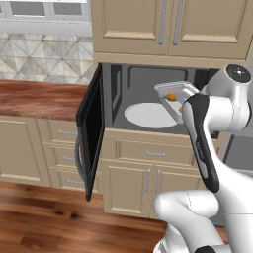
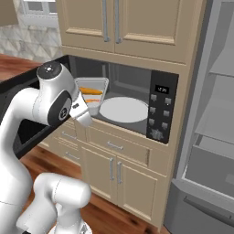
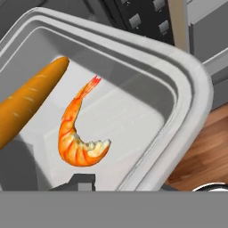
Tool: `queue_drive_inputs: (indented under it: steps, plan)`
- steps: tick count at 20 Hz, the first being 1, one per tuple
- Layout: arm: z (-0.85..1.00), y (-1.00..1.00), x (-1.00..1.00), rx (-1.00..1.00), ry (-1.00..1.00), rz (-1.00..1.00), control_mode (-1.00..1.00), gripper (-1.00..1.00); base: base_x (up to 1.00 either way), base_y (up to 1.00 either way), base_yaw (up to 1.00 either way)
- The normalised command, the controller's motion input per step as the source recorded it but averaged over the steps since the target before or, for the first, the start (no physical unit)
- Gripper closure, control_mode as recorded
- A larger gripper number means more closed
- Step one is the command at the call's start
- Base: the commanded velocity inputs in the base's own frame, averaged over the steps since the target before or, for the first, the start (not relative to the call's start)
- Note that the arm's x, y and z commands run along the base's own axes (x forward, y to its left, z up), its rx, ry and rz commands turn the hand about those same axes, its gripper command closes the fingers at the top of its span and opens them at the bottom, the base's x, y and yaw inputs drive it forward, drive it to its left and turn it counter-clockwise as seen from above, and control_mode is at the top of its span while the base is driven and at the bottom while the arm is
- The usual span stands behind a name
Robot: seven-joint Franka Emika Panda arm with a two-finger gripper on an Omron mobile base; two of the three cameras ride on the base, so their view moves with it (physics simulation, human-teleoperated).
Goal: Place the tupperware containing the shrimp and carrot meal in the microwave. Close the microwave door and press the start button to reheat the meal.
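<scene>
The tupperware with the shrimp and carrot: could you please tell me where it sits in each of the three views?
Left base view: tupperware right of centre, above the turntable plate, at the arm's wrist.
Right base view: left of centre, beside the white plate.
Hand view: across most of the picture, shrimp and carrot inside.
Shared landmark: the button panel, also top of hand view.

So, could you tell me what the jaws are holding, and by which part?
The tupperware, with its shrimp and carrot, gripped at its near rim, raised before the open microwave.
</scene>
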Motion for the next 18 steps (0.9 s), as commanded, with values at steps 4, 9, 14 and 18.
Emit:
queue_drive_inputs:
  steps: [4, 9, 14, 18]
  plan:
    - [0.0, 0.0, 0.0, 0.0, 0.0, 0.0, -1.0, 1.0, 0.02, 0.0, 0.0]
    - [-0.01, 0.0, 0.05, 0.0, 0.0, 0.0, -1.0, 1.0, 0.0, 0.0, 0.0]
    - [-0.08, 0.0, 0.26, 0.0, 0.0, 0.0, -1.0, 1.0, 0.0, 0.0, 0.0]
    - [-0.25, -0.01, 0.44, 0.0, 0.0, 0.0, -1.0, 1.0, 0.0, 0.0, 0.0]
